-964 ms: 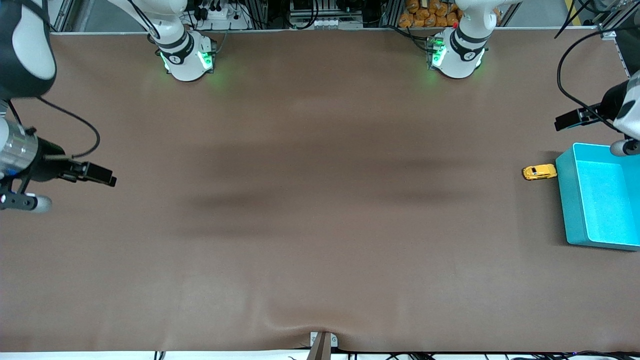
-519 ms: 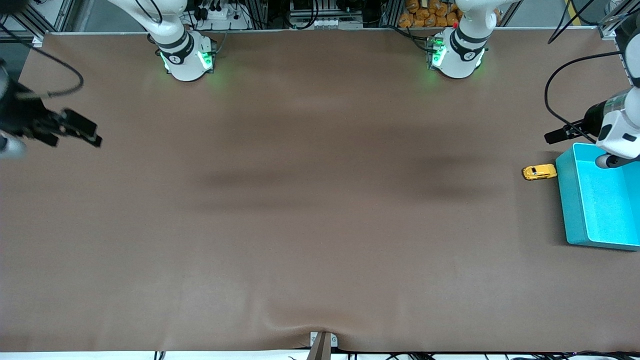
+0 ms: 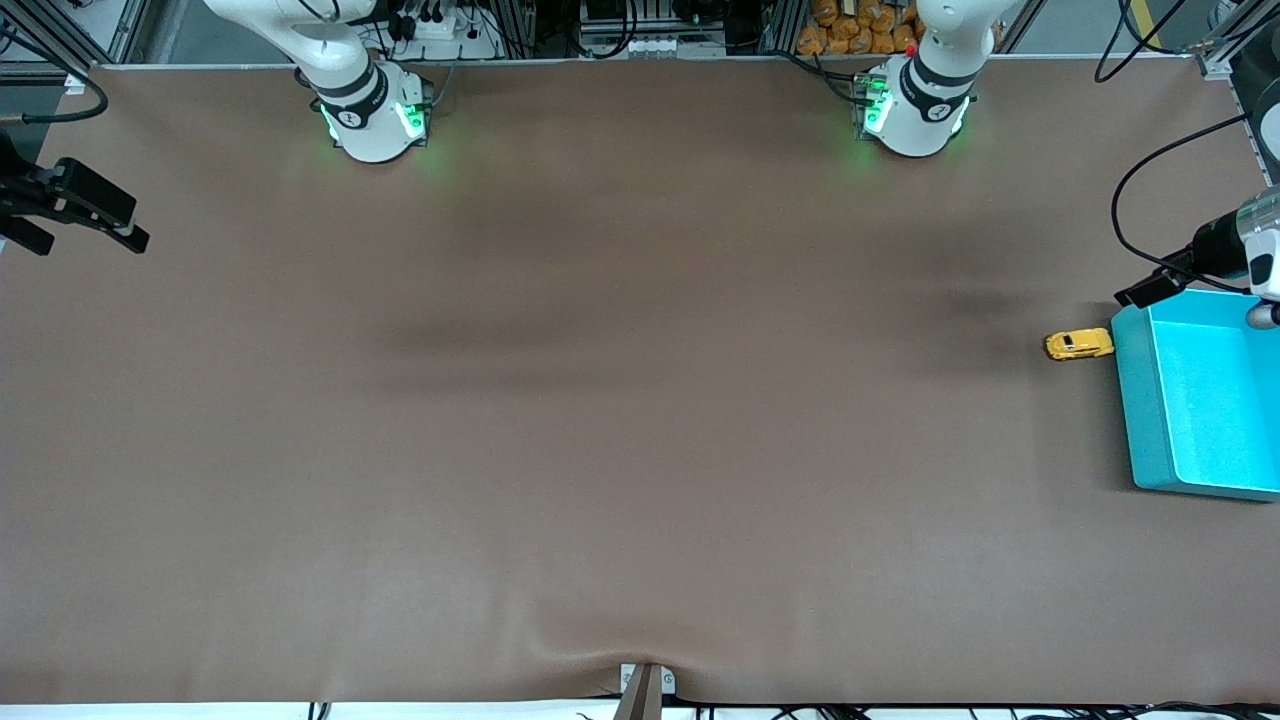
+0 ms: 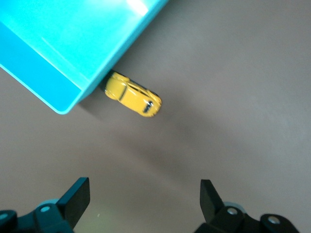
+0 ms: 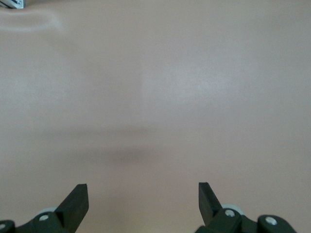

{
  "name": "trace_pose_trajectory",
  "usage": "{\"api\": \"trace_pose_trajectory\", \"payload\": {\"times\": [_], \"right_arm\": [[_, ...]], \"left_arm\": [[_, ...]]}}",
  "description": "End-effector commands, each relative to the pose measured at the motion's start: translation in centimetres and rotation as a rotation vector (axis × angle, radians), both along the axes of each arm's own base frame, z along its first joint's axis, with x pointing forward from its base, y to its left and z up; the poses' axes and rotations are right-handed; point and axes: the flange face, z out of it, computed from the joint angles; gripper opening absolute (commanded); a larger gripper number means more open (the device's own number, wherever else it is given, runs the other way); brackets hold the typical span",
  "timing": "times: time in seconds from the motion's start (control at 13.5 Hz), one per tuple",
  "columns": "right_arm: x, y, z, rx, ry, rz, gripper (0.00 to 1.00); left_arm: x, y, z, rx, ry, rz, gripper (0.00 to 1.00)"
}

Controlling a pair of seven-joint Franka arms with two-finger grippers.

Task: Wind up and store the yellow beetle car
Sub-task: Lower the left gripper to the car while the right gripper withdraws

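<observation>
At the left arm's end of the table (image 3: pixel 640 420), one yellow beetle car (image 3: pixel 1079 345) sits on its wheels just beside the wall of one teal bin (image 3: pixel 1140 420), possibly touching it; the left gripper (image 4: pixel 145 206) hangs above, jaws spread wide, empty. Judgement: for a clean pick, descend centred over the car with fingers across its narrow sides, clear of the bin wall, then lift before winding. One right gripper (image 5: pixel 143 206) waits over the bare edge at the right arm's end, likewise spread and empty.
</observation>
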Motion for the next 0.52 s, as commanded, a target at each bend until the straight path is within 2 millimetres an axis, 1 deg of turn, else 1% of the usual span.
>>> {"api": "trace_pose_trajectory", "payload": {"times": [0.0,0.15,0.37,0.45], "right_arm": [[-2.1,-0.1,0.2,0.022,0.003,0.018,1.0],[-2.2,-0.6,0.1,0.021,0.01,0.009,1.0],[-2.4,-0.4,-0.1,0.009,0.029,0.006,1.0],[-2.4,-0.9,-0.1,0.009,0.034,-0.004,1.0]], "left_arm": [[0.8,0.4,-2.4,0.002,-0.021,0.16,1.0],[1.5,0.6,-4.8,0.005,-0.012,0.312,1.0],[2.0,1.1,-7.5,0.006,-0.003,0.464,1.0],[1.9,1.6,-8.4,0.006,0.0,0.517,1.0]]}}
